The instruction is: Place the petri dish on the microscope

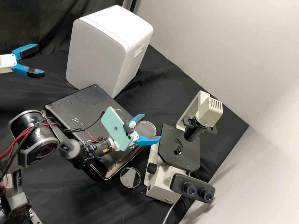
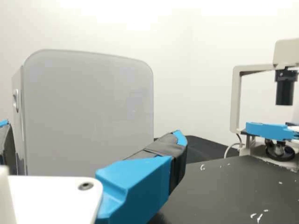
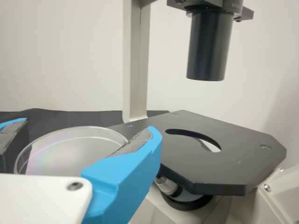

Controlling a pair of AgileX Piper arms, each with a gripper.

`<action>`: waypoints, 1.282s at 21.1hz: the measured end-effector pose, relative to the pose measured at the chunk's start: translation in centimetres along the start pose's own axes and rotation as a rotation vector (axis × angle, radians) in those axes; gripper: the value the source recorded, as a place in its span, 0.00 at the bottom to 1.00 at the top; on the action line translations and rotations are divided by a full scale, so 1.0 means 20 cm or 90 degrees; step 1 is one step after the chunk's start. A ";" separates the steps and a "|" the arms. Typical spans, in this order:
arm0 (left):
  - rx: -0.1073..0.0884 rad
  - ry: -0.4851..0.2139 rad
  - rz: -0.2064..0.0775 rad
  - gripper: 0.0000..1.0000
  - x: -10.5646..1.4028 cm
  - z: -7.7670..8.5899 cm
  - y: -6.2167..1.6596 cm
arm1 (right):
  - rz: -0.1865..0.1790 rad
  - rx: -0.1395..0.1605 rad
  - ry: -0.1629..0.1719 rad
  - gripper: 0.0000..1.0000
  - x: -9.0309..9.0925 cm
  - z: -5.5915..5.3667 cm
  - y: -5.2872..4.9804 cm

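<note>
A clear petri dish (image 1: 147, 126) sits between the blue fingers of my right gripper (image 1: 151, 127), which is shut on it. It is held just above the black slab's corner, right beside the microscope's black stage (image 1: 179, 147). In the right wrist view the dish (image 3: 70, 149) lies in my right gripper (image 3: 88, 135), level with the stage (image 3: 229, 156) and its central opening, to the left of the dark condenser (image 3: 209, 42). My left gripper (image 1: 39, 60) hangs open and empty at the far left, above the bench. In its own view my left gripper (image 2: 91, 130) faces the white box (image 2: 88, 112).
A second clear round dish (image 1: 130, 176) lies on the black cloth to the left of the microscope base (image 1: 160, 183). A black slab with a metal rim (image 1: 84, 109) is under the right arm. The tall white box (image 1: 106, 46) stands behind it. The bench edge runs right of the microscope.
</note>
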 end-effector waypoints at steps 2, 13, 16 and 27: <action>0.000 0.001 -0.002 1.00 0.00 0.00 -0.003 | 0.003 -0.006 -0.002 0.00 0.03 0.00 0.01; -0.001 -0.002 -0.008 1.00 0.00 0.01 -0.011 | 0.042 -0.028 -0.034 0.00 0.16 0.08 0.09; -0.001 -0.002 -0.008 1.00 0.00 0.01 -0.011 | 0.048 -0.037 -0.038 0.00 0.19 0.09 0.11; -0.001 -0.002 -0.008 1.00 0.00 0.01 -0.011 | 0.064 -0.042 -0.082 0.00 0.30 0.16 0.15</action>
